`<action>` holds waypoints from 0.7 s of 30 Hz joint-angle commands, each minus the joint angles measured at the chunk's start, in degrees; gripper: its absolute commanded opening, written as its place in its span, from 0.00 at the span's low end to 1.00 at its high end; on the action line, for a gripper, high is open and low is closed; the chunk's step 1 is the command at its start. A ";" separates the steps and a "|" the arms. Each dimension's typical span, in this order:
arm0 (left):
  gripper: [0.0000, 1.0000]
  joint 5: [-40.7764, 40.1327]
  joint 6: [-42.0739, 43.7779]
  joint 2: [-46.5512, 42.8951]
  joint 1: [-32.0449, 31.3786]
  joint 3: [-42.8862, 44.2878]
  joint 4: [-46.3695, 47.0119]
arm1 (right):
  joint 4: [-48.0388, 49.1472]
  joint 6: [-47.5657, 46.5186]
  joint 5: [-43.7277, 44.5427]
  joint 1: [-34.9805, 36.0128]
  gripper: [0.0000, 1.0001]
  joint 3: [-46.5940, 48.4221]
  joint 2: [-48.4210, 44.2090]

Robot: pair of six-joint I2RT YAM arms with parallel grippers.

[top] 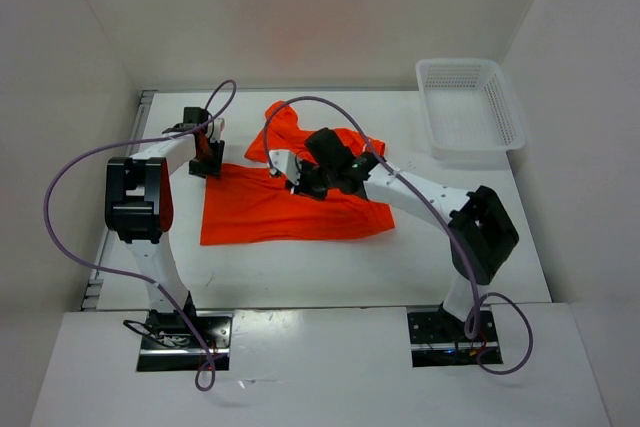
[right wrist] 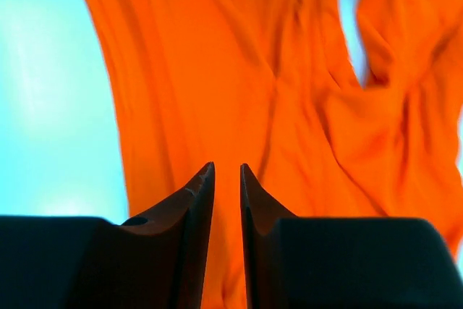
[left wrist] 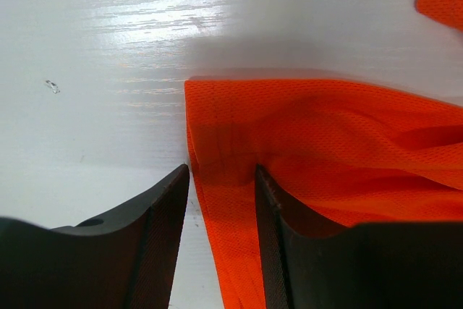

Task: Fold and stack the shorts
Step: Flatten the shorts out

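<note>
The orange shorts [top: 290,215] lie spread on the white table between the two arms, with a bunched part at the back. My left gripper [top: 207,165] is at the shorts' back left corner. In the left wrist view it [left wrist: 222,171] is open, low on the table, with the edge of the shorts [left wrist: 325,142] running between the fingers and bare table beside it. My right gripper [top: 300,185] is over the upper middle of the shorts. In the right wrist view it [right wrist: 227,168] is nearly closed above the shorts [right wrist: 253,70]. I cannot make out the drawstring.
A white mesh basket [top: 458,64] stands at the back right of the table. White walls enclose the left, back and right sides. Purple cables loop above both arms.
</note>
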 commanded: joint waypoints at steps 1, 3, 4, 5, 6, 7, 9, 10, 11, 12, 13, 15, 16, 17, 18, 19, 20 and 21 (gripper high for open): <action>0.49 0.96 0.19 1.45 -0.58 -2.57 -2.67 | 1.67 2.90 -5.06 2.15 0.26 2.12 4.26; 0.49 0.96 0.19 1.45 -0.58 -2.57 -2.67 | 2.20 2.10 -5.06 3.04 0.26 2.12 6.19; 0.49 0.96 0.19 1.45 -0.58 -2.57 -2.15 | 2.20 1.49 -5.06 3.82 0.26 2.73 6.98; 0.49 0.96 0.19 1.45 -0.58 -2.57 -2.14 | 2.20 1.48 -5.06 4.70 0.25 2.74 8.99; 0.49 0.96 0.19 1.97 -0.58 -2.04 -2.14 | 2.81 2.27 -5.06 4.71 0.24 3.35 9.97; 0.49 1.57 0.19 1.97 -0.58 -2.04 -2.14 | 2.82 2.28 -5.06 5.75 0.24 3.35 10.85; 0.49 2.11 0.19 1.97 -0.58 -2.04 -2.67 | 4.66 2.98 -4.54 7.78 0.24 4.06 12.08; 0.49 2.63 0.19 1.97 -0.58 -2.04 -2.67 | 4.66 3.67 -4.53 8.48 0.25 4.06 12.78; 0.49 3.24 0.19 1.97 -0.58 -2.04 -2.67 | 5.36 4.73 -4.53 9.53 0.25 4.06 12.79; 0.49 3.25 0.19 1.97 -0.58 -2.04 -2.67 | 6.32 5.43 -4.01 9.54 0.27 4.06 13.31; 0.49 3.95 0.19 1.97 -0.58 -2.04 -2.67 | 6.86 6.05 -2.79 10.33 0.27 4.06 13.84; 0.49 4.57 0.19 1.97 -0.58 -2.04 -2.67 | 8.44 8.59 -0.85 10.86 0.27 3.53 14.54; 0.49 5.35 0.19 1.97 -0.58 -1.52 -2.67 | 8.44 9.21 -0.15 10.86 0.26 3.53 15.33; 0.49 5.36 0.19 1.97 -0.58 -1.51 -2.67 | 9.31 9.22 0.38 10.86 0.26 3.01 15.34; 0.49 5.36 0.19 1.97 -0.58 -1.51 -3.19 | 9.93 9.22 1.09 10.86 0.24 3.00 15.34; 0.49 5.36 0.19 1.45 -0.58 -1.51 -3.20 | 9.94 9.22 2.48 10.86 0.23 3.00 15.86; 0.49 5.36 0.19 1.45 -0.58 -1.51 -3.20 | 10.63 9.22 3.19 10.86 0.23 3.00 15.87; 0.49 5.36 0.19 1.45 -0.58 -1.51 -3.20 | 11.34 9.22 3.90 10.86 0.23 2.39 15.87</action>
